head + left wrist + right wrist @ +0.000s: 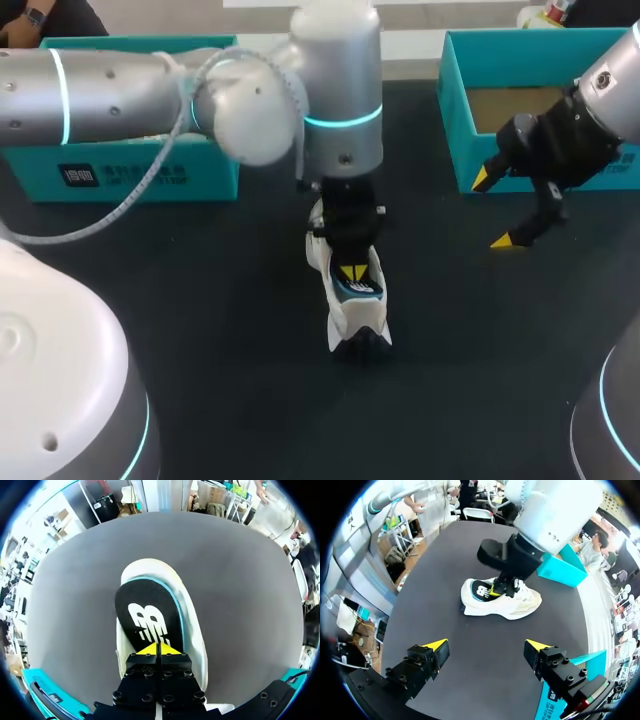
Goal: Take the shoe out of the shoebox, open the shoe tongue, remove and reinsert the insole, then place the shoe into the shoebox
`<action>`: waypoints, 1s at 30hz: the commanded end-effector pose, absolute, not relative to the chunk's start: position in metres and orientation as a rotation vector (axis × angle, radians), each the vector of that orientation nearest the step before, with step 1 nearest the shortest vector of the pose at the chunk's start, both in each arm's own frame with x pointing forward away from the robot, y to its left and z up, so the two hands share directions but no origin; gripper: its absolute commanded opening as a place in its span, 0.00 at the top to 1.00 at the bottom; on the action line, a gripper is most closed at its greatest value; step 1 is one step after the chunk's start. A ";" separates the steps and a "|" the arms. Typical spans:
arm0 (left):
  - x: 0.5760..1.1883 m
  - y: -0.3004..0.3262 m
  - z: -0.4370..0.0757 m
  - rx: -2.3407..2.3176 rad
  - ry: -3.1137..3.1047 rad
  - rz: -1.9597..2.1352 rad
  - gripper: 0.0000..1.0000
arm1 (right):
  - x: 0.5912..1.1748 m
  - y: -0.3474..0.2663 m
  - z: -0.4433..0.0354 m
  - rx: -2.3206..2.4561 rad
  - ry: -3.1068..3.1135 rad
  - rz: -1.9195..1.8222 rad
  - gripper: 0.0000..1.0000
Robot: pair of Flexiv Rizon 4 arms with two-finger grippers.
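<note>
A white shoe (355, 320) lies on the black table at mid-table, its heel toward the front edge. Its black insole (362, 288) with a white logo and teal rim shows in the shoe's opening, the heel end raised over the collar. My left gripper (350, 272) comes straight down onto it. In the left wrist view the gripper (159, 649) is shut, its tips resting on the insole (145, 610) inside the shoe (195, 645). My right gripper (495, 210) hangs open and empty to the right. From the right wrist, this open gripper (486, 645) faces the shoe (520, 605).
An open teal shoebox (455, 110) stands at the back right, just behind my right gripper. A second teal box (140, 175) sits at the back left under my left arm. The table (200, 300) is bare black around the shoe.
</note>
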State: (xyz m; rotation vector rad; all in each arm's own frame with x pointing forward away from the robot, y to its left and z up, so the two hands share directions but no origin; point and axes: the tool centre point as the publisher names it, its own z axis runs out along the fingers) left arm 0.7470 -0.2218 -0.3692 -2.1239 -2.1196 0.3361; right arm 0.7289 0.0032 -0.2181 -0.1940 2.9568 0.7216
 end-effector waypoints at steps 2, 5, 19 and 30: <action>0.745 -0.227 -0.381 -2.115 -2.113 0.319 1.00 | 0.729 0.004 -0.219 -0.192 2.957 0.716 0.00; 0.747 -0.225 -0.378 -2.111 -2.123 0.322 1.00 | 0.729 0.004 -0.219 -0.192 2.957 0.716 0.00; 0.722 -0.231 -0.348 -2.194 -2.067 0.446 1.00 | 0.729 0.004 -0.219 -0.192 2.957 0.716 0.00; 0.705 -0.234 -0.383 -2.232 -2.007 0.365 1.00 | 0.729 0.004 -0.219 -0.192 2.957 0.716 0.00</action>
